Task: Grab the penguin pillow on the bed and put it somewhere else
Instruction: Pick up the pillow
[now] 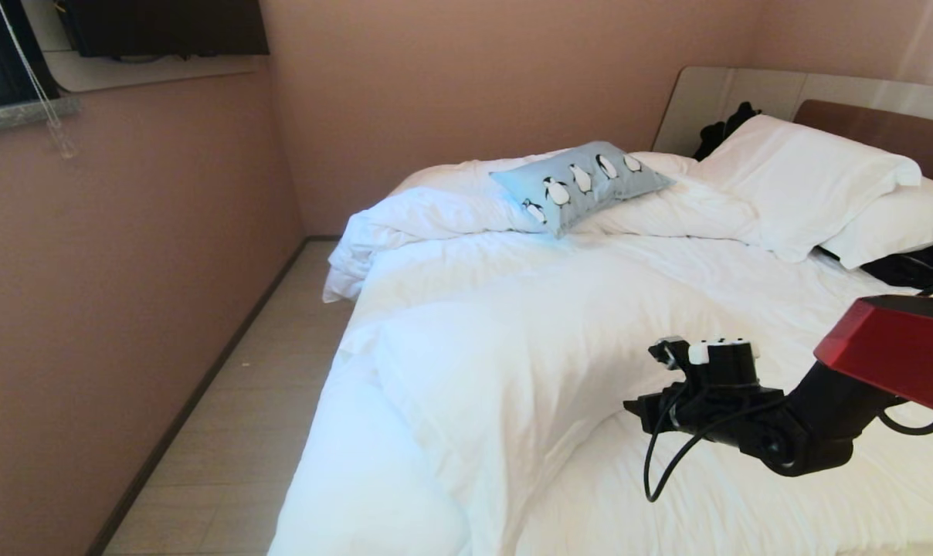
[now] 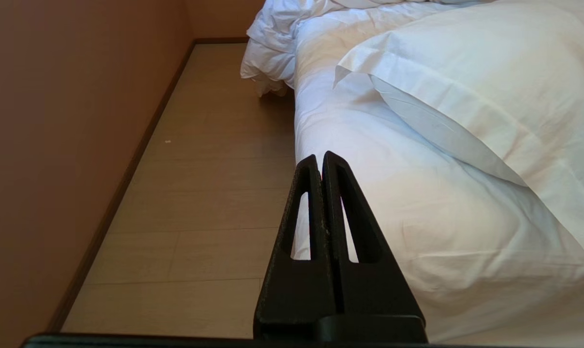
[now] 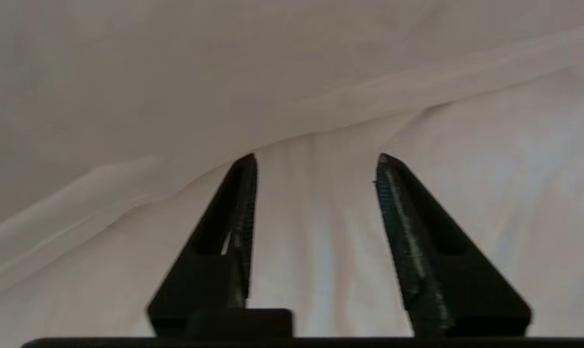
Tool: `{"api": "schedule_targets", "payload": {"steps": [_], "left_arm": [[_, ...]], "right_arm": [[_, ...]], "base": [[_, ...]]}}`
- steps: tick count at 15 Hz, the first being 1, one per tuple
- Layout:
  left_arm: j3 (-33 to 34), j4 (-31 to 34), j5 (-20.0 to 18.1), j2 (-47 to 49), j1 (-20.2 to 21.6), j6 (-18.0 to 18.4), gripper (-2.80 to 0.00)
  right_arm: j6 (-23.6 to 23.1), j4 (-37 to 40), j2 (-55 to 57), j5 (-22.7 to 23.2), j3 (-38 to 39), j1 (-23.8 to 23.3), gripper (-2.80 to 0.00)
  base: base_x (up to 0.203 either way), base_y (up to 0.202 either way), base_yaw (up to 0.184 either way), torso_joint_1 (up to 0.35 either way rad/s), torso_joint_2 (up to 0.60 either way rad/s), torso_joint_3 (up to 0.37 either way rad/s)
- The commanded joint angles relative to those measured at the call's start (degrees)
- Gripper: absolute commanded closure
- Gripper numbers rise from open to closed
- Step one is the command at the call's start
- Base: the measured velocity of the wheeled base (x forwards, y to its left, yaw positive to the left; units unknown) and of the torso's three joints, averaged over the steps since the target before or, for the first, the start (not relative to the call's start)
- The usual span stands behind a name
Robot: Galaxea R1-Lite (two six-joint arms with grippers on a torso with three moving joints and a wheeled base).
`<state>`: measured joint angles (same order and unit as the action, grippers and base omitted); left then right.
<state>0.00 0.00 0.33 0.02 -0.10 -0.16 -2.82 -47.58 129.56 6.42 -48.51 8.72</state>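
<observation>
The penguin pillow (image 1: 582, 181), light blue with a row of black-and-white penguins, lies on the rumpled white duvet at the far side of the bed (image 1: 559, 332). My right gripper (image 1: 671, 386) hangs over the near right part of the duvet, far from the pillow. In the right wrist view that gripper (image 3: 316, 162) is open, with only white bedding (image 3: 321, 241) between its fingers. The penguin pillow does not show there. My left gripper (image 2: 319, 157) is shut on nothing, parked low beside the bed's edge (image 2: 417, 203) above the floor.
Two plain white pillows (image 1: 806, 181) lean against the brown-and-beige headboard (image 1: 876, 120), with dark clothing (image 1: 918, 266) beside them. A strip of wooden floor (image 1: 242, 432) runs between the bed and the pink wall (image 1: 127, 270) on the left.
</observation>
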Motion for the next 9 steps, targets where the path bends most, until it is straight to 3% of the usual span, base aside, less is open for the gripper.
{"api": "schedule_targets", "payload": {"steps": [1,5,9], "left_arm": [[0.0,0.0,0.0,0.0,0.0,0.0,0.00],[0.0,0.0,0.0,0.0,0.0,0.0,0.00],[0.0,0.0,0.0,0.0,0.0,0.0,0.00]], "right_arm": [[-5.4,-4.3,2.9,-4.8,-0.1,-0.4,-2.80],[-13.5,-11.0,8.6,-10.1,0.1,-1.0,-2.80],[-17.1,-16.9,10.5,-14.8,-0.1,-0.7,-2.80]], "base": [[0.000,0.000,0.000,0.000,0.00,0.000],[0.000,0.000,0.000,0.000,0.00,0.000],[0.000,0.000,0.000,0.000,0.00,0.000]]}}
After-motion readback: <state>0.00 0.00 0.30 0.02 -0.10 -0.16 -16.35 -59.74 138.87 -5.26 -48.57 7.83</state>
